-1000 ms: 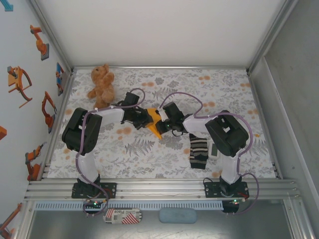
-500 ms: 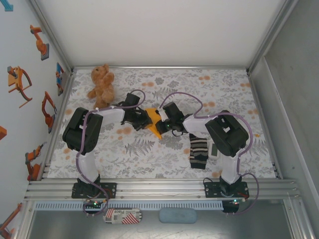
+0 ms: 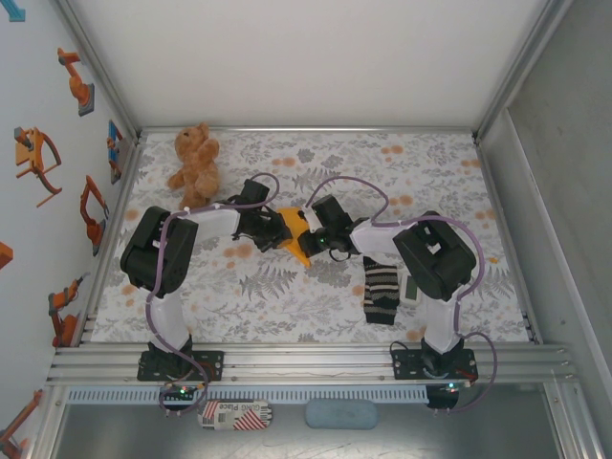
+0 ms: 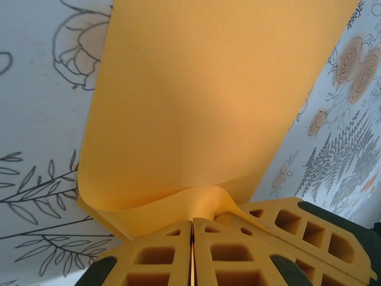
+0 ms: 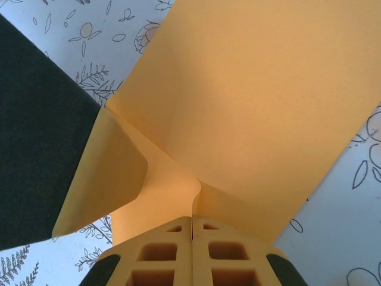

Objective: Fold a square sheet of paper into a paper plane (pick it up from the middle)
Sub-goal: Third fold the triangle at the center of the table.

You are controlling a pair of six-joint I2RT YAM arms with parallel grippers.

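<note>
though white-walled, floral tablecloth (image 3: 287,296) beneath paper (image 3: 298,245)

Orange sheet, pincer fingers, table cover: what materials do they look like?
Orange sheet: thin matte paper; it curls softly and holds a crease. Fingers of the left pincer: yellow moulded plastic, probably, with rectangular cut-outs. Table cover: floral print, likely cloth or vinyl; unclear.

Left fingers (image 4: 149,257) and right fingers (image 5: 156,257) clamped, tips facing each other.
</note>
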